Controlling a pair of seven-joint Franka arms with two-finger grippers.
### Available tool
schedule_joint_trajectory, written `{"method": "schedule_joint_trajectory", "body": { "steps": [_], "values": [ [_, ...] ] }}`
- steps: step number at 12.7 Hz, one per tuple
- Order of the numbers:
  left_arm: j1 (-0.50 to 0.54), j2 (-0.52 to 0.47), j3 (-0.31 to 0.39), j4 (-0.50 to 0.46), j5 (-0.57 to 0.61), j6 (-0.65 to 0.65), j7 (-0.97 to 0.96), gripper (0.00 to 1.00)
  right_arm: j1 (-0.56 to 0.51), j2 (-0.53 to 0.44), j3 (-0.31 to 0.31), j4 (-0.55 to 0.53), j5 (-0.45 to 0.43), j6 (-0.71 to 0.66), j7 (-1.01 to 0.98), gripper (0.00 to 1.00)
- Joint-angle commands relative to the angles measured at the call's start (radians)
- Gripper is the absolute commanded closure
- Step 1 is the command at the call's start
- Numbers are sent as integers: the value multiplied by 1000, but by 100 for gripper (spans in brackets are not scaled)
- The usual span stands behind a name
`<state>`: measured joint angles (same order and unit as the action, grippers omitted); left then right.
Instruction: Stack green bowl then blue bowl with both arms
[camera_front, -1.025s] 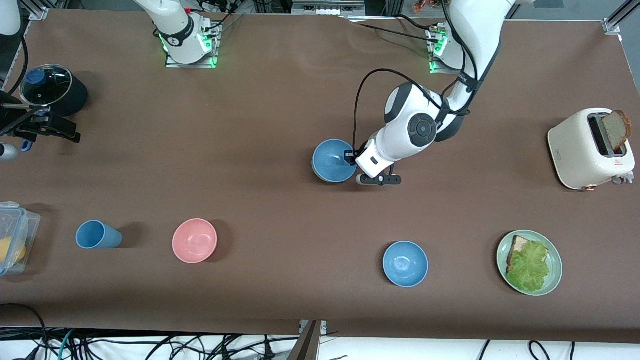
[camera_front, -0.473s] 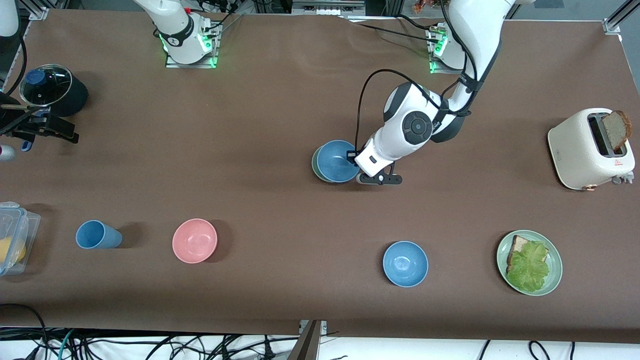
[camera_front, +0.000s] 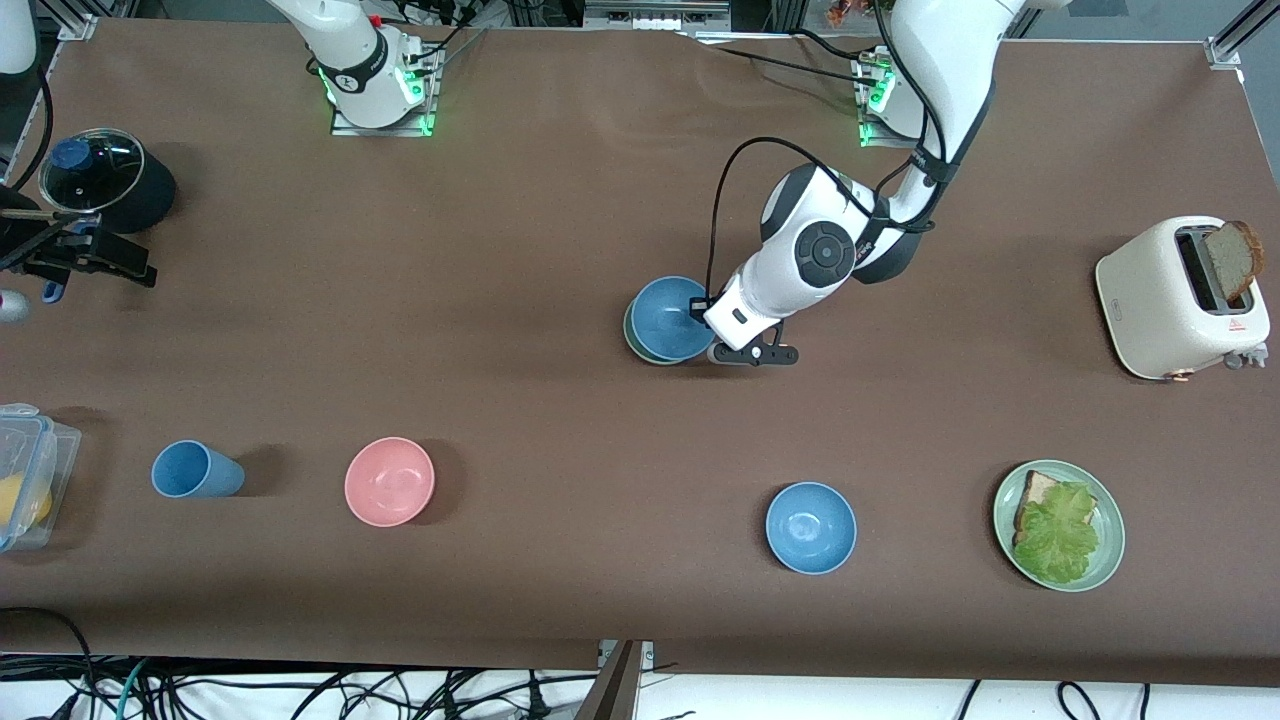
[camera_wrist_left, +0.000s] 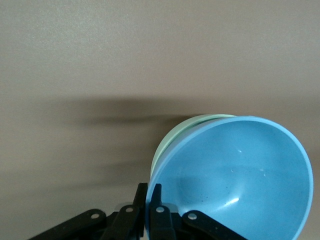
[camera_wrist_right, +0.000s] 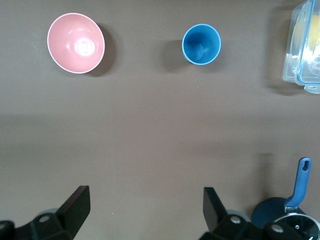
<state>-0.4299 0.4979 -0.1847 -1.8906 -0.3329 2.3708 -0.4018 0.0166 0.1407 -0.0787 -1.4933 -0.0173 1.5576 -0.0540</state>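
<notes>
My left gripper (camera_front: 703, 318) is shut on the rim of a blue bowl (camera_front: 670, 315) in the middle of the table. The blue bowl is tilted over the green bowl (camera_front: 631, 337), which shows only as a pale crescent under it. I cannot tell whether the two bowls touch. In the left wrist view the gripper (camera_wrist_left: 149, 189) pinches the blue bowl's (camera_wrist_left: 235, 175) rim, with the green bowl's (camera_wrist_left: 172, 137) edge beside it. My right gripper (camera_front: 92, 257) waits open and empty in the air by the pot; its wrist view shows the pink bowl, blue cup, clear box and pot.
A second blue bowl (camera_front: 811, 527) and a green plate with bread and lettuce (camera_front: 1100, 560) lie nearer the front camera. A pink bowl (camera_front: 389, 481), blue cup (camera_front: 190, 469), clear box (camera_front: 40, 445) and lidded pot (camera_front: 100, 180) are toward the right arm's end. A toaster (camera_front: 1150, 297) stands at the left arm's end.
My left gripper has shifted slightly with the blue bowl, and the green bowl's rim, hidden one second ago, now shows beneath it. The right arm has barely moved.
</notes>
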Motion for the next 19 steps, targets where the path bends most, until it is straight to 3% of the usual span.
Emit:
{"method": "schedule_joint_trajectory", "body": {
  "steps": [1, 8, 9, 11, 12, 14, 17, 19],
  "values": [
    [-18, 20, 1, 5, 21, 31, -46, 100, -14, -4, 13, -4, -15, 7, 2, 0],
    [-21, 42, -1, 21, 18, 34, -48, 100, -14, 2, 14, 4, -15, 9, 2, 0],
    [-21, 41, -1, 21, 18, 34, -48, 89, -14, 2, 14, 5, -15, 9, 0, 0],
    [-21, 39, -2, 24, 15, 34, -49, 49, -14, 2, 14, 5, -15, 9, 0, 0],
    [-21, 37, -2, 39, 15, 33, -49, 45, -14, 2, 14, 5, -13, 9, 0, 0],
    [-20, 30, -2, 54, 17, 31, -52, 0, -14, 2, 14, 7, -13, 9, 0, 0],
    [11, -37, -1, 41, 17, 5, -46, 0, -14, 2, 14, 5, -13, 9, 0, 0],
    [107, -123, -1, 24, 25, -109, -39, 0, -14, 2, 13, 7, -13, 9, 0, 0]
  ]
}}
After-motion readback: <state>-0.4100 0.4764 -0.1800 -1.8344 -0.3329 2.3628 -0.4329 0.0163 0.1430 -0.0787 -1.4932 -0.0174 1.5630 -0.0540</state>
